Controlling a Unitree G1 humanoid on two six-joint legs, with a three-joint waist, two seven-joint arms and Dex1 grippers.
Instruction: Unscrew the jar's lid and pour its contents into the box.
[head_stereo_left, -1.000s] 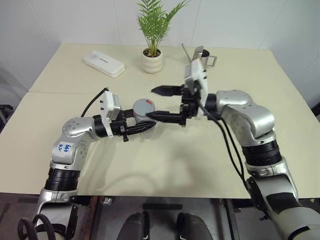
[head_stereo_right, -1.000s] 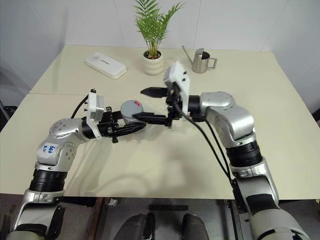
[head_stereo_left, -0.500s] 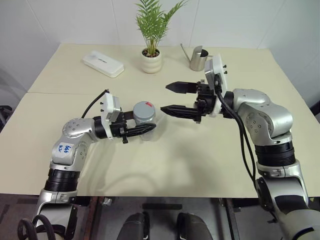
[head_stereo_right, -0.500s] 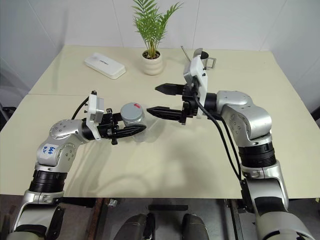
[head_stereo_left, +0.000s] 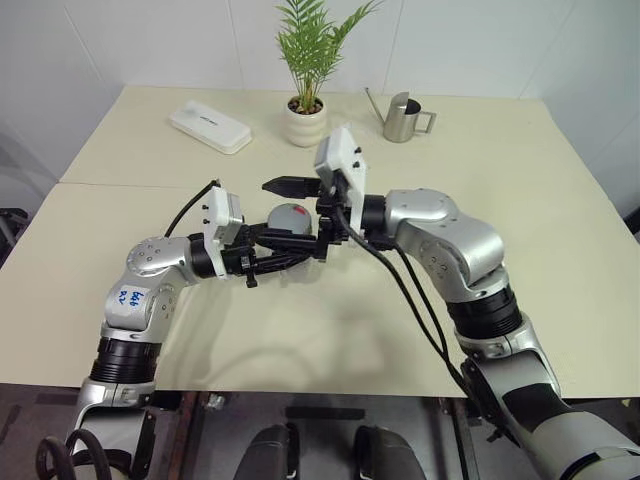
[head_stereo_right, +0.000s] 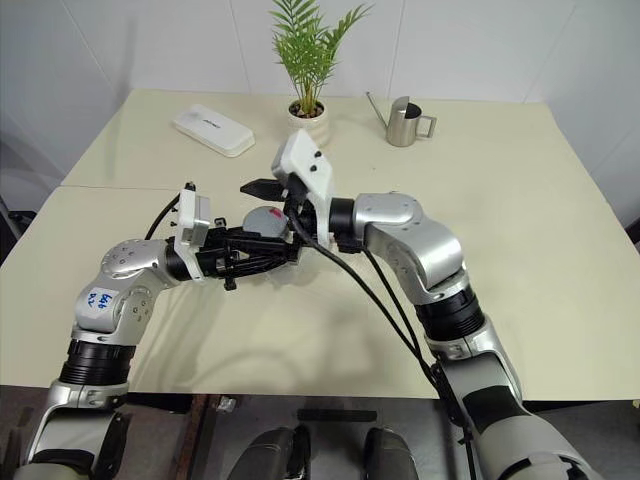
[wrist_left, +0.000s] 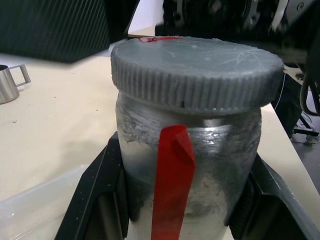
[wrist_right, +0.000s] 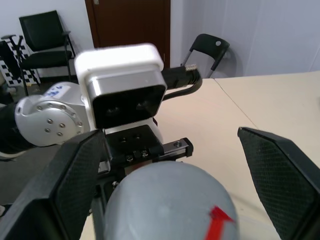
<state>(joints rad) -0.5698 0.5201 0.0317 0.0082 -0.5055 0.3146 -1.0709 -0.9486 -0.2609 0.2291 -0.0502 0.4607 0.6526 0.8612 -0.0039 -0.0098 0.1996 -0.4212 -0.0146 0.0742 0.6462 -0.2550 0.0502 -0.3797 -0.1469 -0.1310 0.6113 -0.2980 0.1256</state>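
My left gripper (head_stereo_left: 298, 250) is shut on the jar (wrist_left: 190, 150), a silvery cylinder with a red strip down its side, held upright just above the table. The grey lid (head_stereo_left: 288, 213), with a red patch on top, sits on the jar. My right gripper (head_stereo_left: 291, 212) is open and reaches in from the right, one finger on each side of the lid. In the right wrist view its fingers (wrist_right: 75, 185) stand apart from the lid (wrist_right: 170, 200). The clear box (wrist_left: 35, 200) lies on the table under and beside the jar. The contents are hidden inside the jar.
At the back of the cream table (head_stereo_left: 560, 200) stand a potted plant (head_stereo_left: 305, 122), a steel watering can (head_stereo_left: 403, 117) and a flat white case (head_stereo_left: 209, 127). Bare tabletop lies to the right and in front of the arms.
My right gripper drew back to the right half a second ago. It has since swung left again, and its open fingers now straddle the lid. The left gripper and jar stayed still.
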